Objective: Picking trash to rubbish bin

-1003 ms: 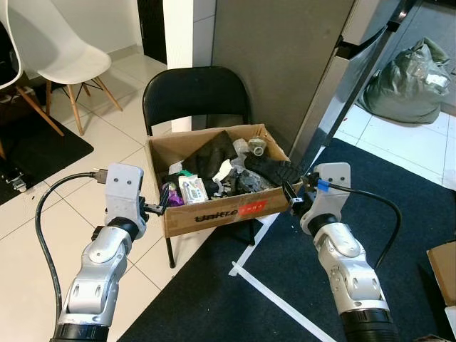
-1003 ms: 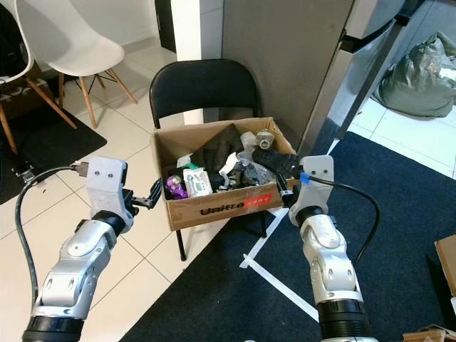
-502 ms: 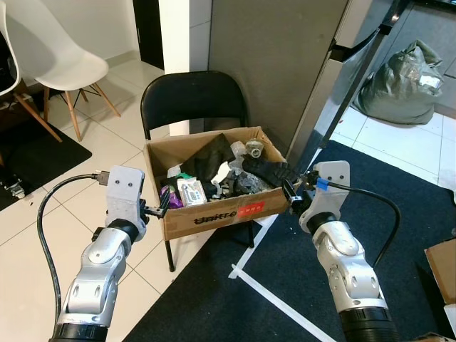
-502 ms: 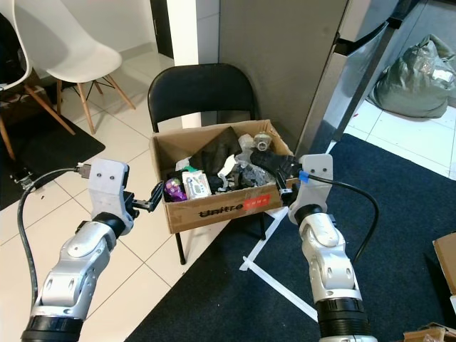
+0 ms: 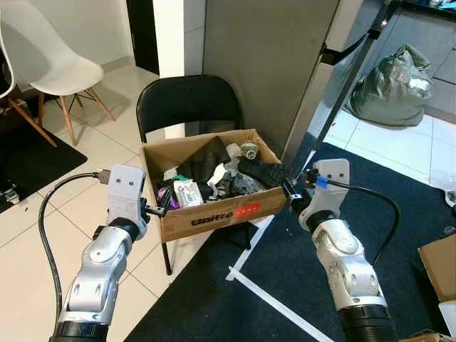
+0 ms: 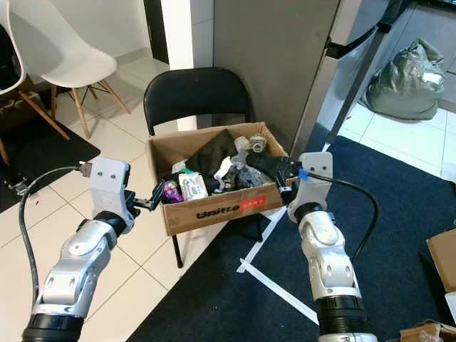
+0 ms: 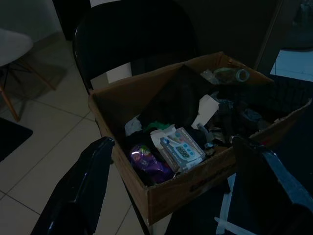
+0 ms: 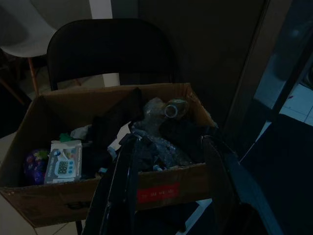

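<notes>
A brown cardboard box (image 5: 214,214) full of trash rests on the seat of a black folding chair (image 5: 187,103). Inside lie a black cloth (image 5: 206,158), a clear plastic bottle (image 5: 248,149), a white packet (image 7: 180,149) and a purple wrapper (image 7: 146,159). My left gripper (image 5: 162,206) is open, level with the box's front left corner and just outside it. At the box's right end my right gripper (image 5: 291,196) is open too. In the left wrist view the black fingers (image 7: 83,191) frame the box from the front.
A tall grey cabinet (image 5: 263,64) stands behind the chair. A white chair (image 5: 43,64) is at the far left and a stuffed grey-green bag (image 5: 388,89) at the far right. A dark rug (image 5: 399,235) with a white tape line (image 5: 271,299) lies under my right arm. Another cardboard box (image 5: 438,263) stands at the right edge.
The whole picture has shifted a little, so the camera moved. Both grippers keep their places at the box's two ends, still open, with nothing taken hold of.
</notes>
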Robot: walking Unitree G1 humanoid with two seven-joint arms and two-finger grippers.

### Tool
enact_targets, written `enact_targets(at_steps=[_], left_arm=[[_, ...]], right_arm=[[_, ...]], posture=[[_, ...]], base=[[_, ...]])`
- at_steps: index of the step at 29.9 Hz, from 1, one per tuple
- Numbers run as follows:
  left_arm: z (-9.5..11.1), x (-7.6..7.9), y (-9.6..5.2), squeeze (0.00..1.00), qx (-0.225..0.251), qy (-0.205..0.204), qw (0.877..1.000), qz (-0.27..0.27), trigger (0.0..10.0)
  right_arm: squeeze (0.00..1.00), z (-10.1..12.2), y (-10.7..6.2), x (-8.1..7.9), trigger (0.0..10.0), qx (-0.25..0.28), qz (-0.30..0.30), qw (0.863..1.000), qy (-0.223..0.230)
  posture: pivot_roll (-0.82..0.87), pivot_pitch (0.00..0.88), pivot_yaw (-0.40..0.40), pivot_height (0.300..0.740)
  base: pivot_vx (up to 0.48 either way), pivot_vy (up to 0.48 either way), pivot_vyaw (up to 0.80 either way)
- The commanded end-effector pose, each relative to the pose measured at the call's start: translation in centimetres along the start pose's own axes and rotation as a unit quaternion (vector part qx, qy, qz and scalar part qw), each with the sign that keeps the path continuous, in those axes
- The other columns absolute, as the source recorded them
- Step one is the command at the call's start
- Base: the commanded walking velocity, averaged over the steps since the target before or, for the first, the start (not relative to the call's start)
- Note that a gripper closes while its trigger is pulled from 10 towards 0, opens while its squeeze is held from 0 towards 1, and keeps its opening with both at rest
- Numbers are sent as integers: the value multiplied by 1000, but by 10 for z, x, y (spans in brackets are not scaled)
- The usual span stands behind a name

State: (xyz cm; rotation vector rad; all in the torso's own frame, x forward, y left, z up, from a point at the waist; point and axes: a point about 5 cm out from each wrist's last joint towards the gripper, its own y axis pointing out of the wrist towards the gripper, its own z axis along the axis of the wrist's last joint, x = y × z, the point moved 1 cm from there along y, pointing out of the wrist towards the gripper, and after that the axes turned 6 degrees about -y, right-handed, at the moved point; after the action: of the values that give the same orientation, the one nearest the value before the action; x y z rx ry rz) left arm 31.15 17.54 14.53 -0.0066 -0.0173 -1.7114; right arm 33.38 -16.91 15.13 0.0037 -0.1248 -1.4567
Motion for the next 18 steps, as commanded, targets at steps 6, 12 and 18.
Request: enact_targets(at_steps=[6, 12, 18], left_arm=[[-5, -2, -2, 0, -7, 4, 1000, 6, 10000], [-5, -4, -3, 0, -6, 3, 1000, 13, 10000], [3, -14, 2, 0, -4, 21, 1000, 19, 10000]], right_arm=[[0, -6, -2, 1, 10000, -11, 3, 1000, -1], [0, -8, -2, -1, 10000, -17, 8, 1000, 0], [0, -10, -1, -10, 10000, -16, 5, 1000, 20]], posture=[[-72, 52, -83, 740], [-60, 55, -100, 740], [-19, 72, -73, 740]], base=[[0, 0, 0], [0, 0, 0], [0, 0, 0]])
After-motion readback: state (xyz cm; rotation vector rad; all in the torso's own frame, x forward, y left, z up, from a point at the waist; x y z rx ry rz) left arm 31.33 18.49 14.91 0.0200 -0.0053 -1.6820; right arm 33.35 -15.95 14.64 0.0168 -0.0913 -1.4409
